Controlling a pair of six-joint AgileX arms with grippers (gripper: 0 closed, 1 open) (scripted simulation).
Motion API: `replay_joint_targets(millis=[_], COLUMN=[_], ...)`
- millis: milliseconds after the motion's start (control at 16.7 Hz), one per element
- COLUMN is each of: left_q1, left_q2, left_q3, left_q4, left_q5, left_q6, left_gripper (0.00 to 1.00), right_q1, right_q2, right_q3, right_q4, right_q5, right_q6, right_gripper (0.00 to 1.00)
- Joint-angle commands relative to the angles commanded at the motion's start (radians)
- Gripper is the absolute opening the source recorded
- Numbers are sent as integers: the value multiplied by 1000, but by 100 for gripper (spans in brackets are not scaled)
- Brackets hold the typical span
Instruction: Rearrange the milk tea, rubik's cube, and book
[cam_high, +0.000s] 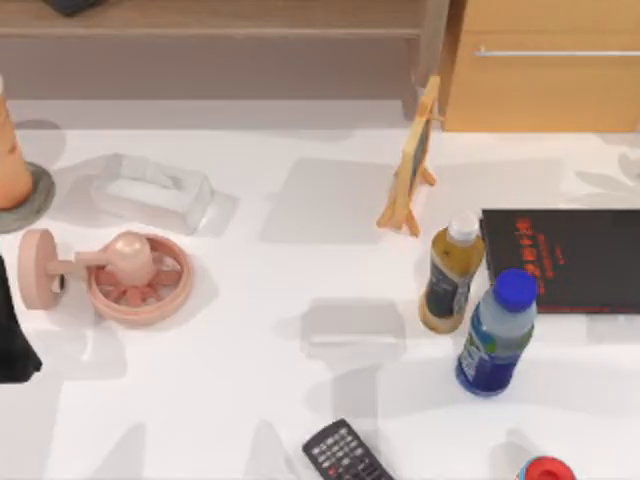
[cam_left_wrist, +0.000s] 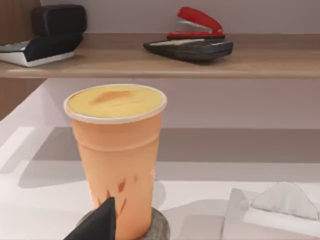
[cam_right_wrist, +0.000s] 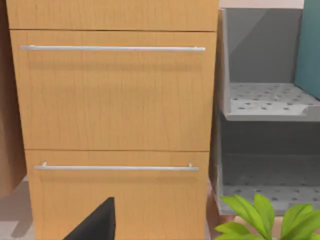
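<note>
Milk tea, close beside, perhaps touching, blue bottle: careless reach may topple both; whether either arm's jaws are open cannot be told.

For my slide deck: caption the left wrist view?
Orange iced drink cup on a grey coaster, red stapler on the shelf behind.

1. Milk tea: tan liquid, white cap, dark label.
2. Bottle: blue cap, blue label.
3. Cup: orange, yellow top.
4. Stapler: red.
5. Surface: white.
6. Drawers: light wood, silver handles.
</note>
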Motion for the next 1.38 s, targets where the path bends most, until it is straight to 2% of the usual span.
replay_joint_targets(millis=[240,900,1140,1380], left_q1=[0,0,0,0], left_q2=[0,0,0,0], left_q3=[0,0,0,0], left_q4=[0,0,0,0], left_q5=[0,0,0,0], left_q6=[0,0,0,0], left_gripper=[100,100,100,100], right_q1=[-86,-335,-389,-404], right_q2=[354,1534,1759,1815], right_q3=[262,1034,1198,1242], right_q4=[106,418,486,505], right_q5=[-82,-326,-375,-388], right_q6=[-1,-4,-5,-5], right_gripper=[100,100,100,100])
